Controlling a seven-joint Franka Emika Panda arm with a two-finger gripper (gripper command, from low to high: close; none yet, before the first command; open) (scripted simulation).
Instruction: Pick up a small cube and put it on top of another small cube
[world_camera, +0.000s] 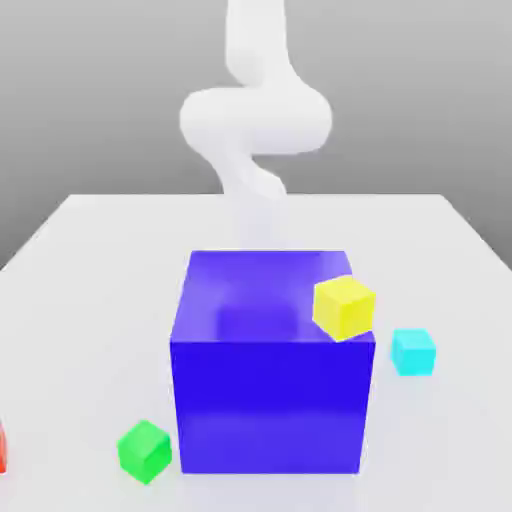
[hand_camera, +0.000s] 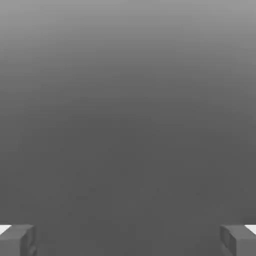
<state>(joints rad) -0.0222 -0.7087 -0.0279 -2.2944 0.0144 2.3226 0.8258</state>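
At the far left edge of the exterior view, low in the frame, a sliver of the small red cube (world_camera: 2, 447) shows, cut off by the picture's border; it rests on the white table (world_camera: 90, 300), well apart from everything but the green cube. Just to its right, in the lower left of the frame, the green cube (world_camera: 145, 451) sits on the table, turned at an angle, close beside the lower left corner of the big blue cube (world_camera: 268, 405). The big blue cube takes up the middle of the frame and stands far larger than the others. The yellow cube (world_camera: 344, 308) lies at the blue cube's upper right corner, tilted, and appears to rest on its top face by the front edge. Further right, in the middle right of the frame, the cyan cube (world_camera: 412, 351) stands on the table near the blue cube but apart from it. Above and behind the blue cube, in the upper middle of the frame, the white arm (world_camera: 255, 115) curves down.

In the hand view, the gripper (hand_camera: 128, 240) shows two grey fingertips (hand_camera: 17, 240) at the lower left and lower right corners, spread wide apart with nothing between them.
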